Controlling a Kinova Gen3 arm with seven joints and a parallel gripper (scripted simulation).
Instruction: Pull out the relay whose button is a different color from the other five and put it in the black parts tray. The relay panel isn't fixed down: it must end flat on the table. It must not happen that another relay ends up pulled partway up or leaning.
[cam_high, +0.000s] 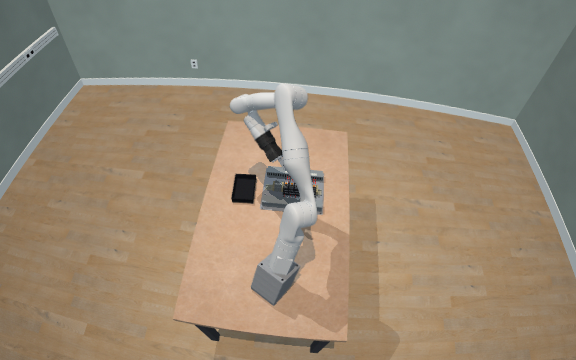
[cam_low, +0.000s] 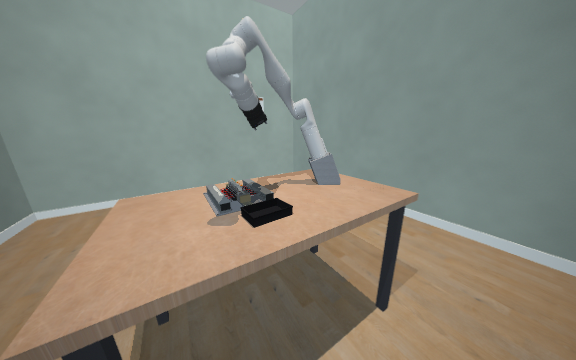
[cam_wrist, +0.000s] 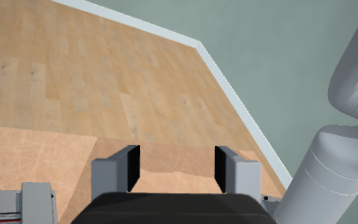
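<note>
The relay panel (cam_high: 271, 200) (cam_low: 213, 202) lies flat on the table, with a row of dark relays (cam_high: 291, 189) and red wires at its middle. The arm hides part of it in the top view. The button colours are too small to tell. A corner of the panel (cam_wrist: 36, 200) shows at the lower left of the wrist view. The black parts tray (cam_high: 244, 188) (cam_low: 267, 212) stands beside the panel; its visible inside looks empty. My gripper (cam_low: 260, 126) (cam_wrist: 177, 161) is open, with nothing between its fingers, tilted and high above the panel.
The wooden table (cam_high: 225, 260) (cam_low: 165, 250) bears the panel, the tray and the arm's grey base (cam_high: 274, 284) (cam_low: 325, 170). The arm's upper links (cam_high: 296, 160) (cam_low: 270, 60) arch above the panel. The tray stands close to one short side of the panel.
</note>
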